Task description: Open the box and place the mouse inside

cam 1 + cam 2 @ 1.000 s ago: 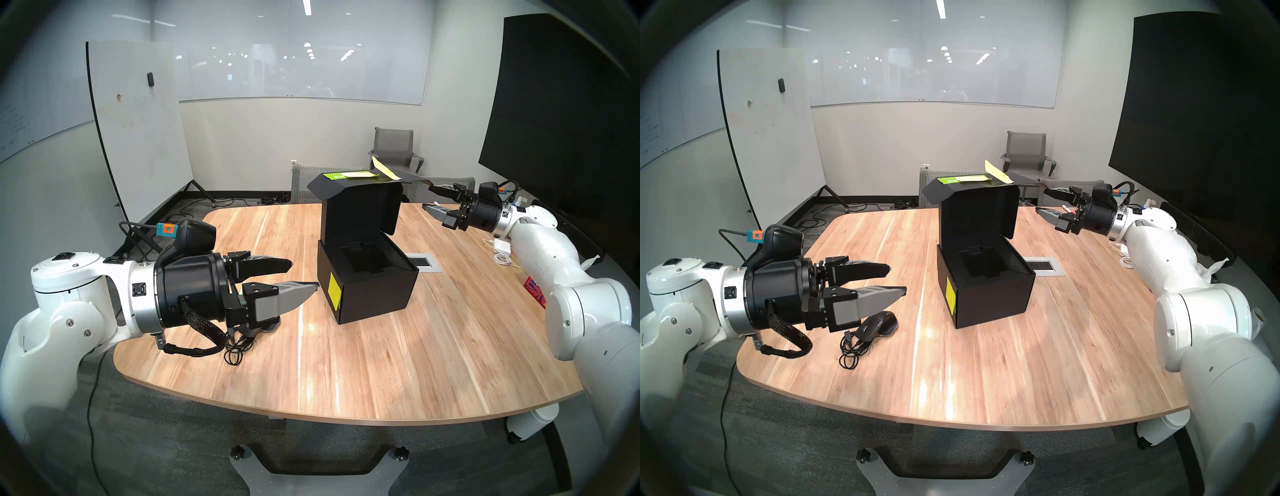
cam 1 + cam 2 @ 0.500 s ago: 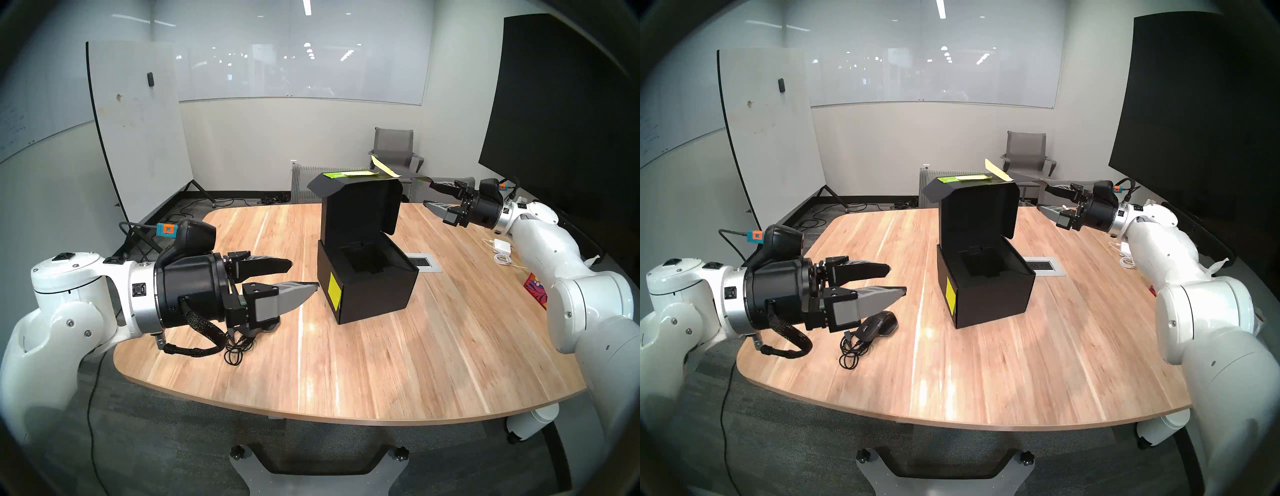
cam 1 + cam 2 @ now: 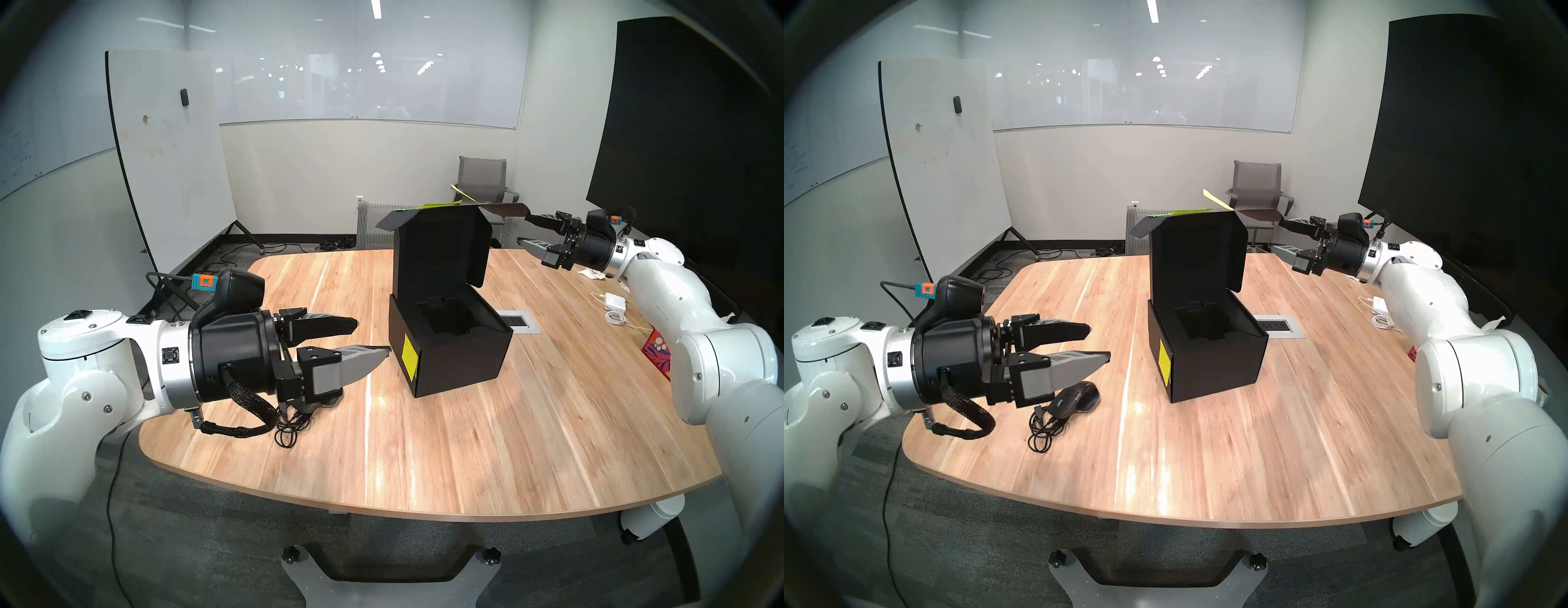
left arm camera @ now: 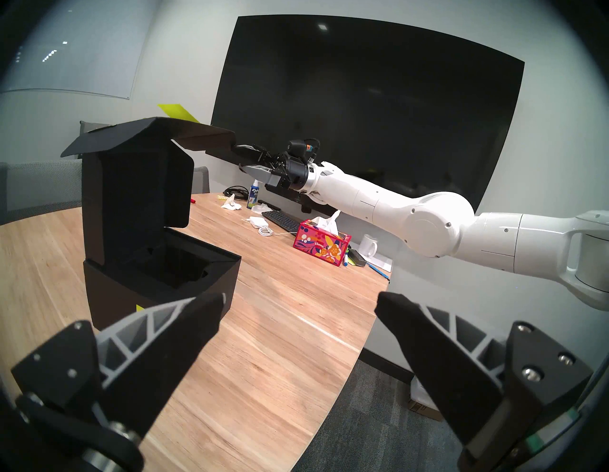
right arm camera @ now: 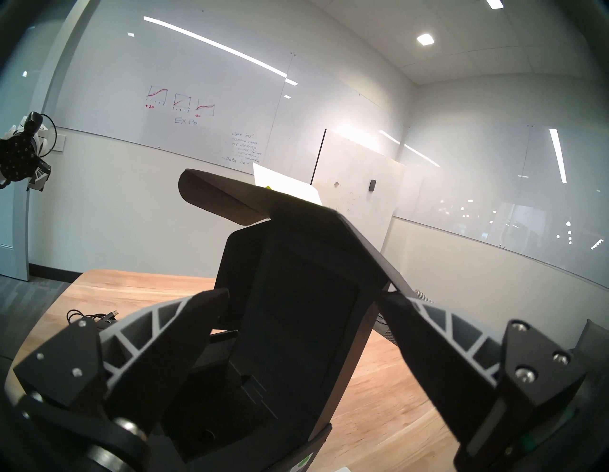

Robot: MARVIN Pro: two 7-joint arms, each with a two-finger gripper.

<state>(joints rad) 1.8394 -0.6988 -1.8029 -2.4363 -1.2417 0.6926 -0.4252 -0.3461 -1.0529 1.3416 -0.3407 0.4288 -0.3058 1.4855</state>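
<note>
The black box [image 3: 454,361] [image 3: 1208,365] stands mid-table with its lid upright and its moulded insert showing. The lid's top flap [image 3: 505,209] points right and rests on the upper finger of my right gripper [image 3: 522,230] [image 3: 1277,235] [image 5: 303,295], which is open and grips nothing. My left gripper [image 3: 371,337] [image 3: 1099,342] [image 4: 300,301] hangs open and empty just left of the box, above the table. Beneath it on the table lies the black mouse [image 3: 1076,397], mostly hidden in the head left view, with its coiled cable [image 3: 288,433] [image 3: 1040,433] beside it.
A red floral tissue box [image 4: 321,242] [image 3: 655,354], a white charger [image 3: 613,301], a black keyboard [image 4: 283,221] and a mug [image 4: 367,245] sit along the table's right side. A power outlet [image 3: 519,321] is set in the tabletop right of the box.
My right gripper has risen a little and pushed the lid's top flap up, so the labelled lid top now shows edge-on. The left arm has not moved.
</note>
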